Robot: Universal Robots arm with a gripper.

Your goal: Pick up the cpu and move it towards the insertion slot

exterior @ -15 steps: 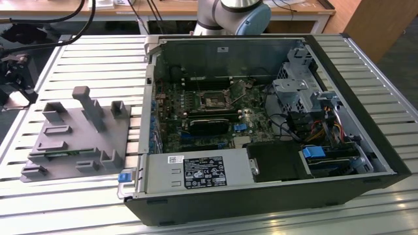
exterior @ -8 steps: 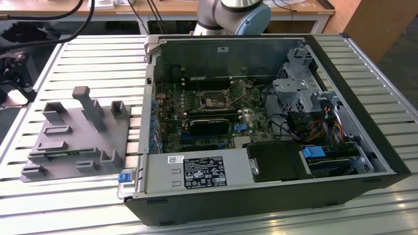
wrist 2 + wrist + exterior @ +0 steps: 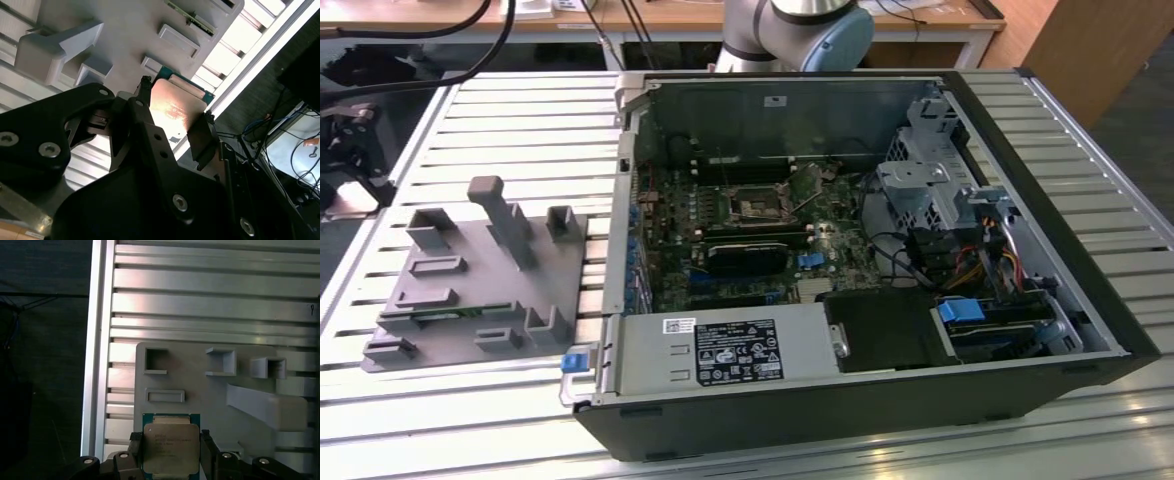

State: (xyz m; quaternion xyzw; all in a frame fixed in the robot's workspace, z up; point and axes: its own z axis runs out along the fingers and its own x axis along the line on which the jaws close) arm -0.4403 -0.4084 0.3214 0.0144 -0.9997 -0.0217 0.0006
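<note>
The end effector [image 3: 171,441] squeezes the cpu [image 3: 167,451] by two opposite edges, likely so it stays flat, just over the grey tray [image 3: 200,395] on the table [image 3: 200,300], well apart from the insertion slot [image 3: 758,205] inside the open computer case [image 3: 1107,290].

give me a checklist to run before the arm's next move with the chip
1. The pincer is shut on the chip, with a finger on each of two opposite edges: ok.
2. The chip is lifted clear of the grey holder: ok.
3. The computer case is open and the board exposed: ok.
4. The socket is empty and its frame raised: ok.
5. The cables lie away from the socket: ok.
</note>
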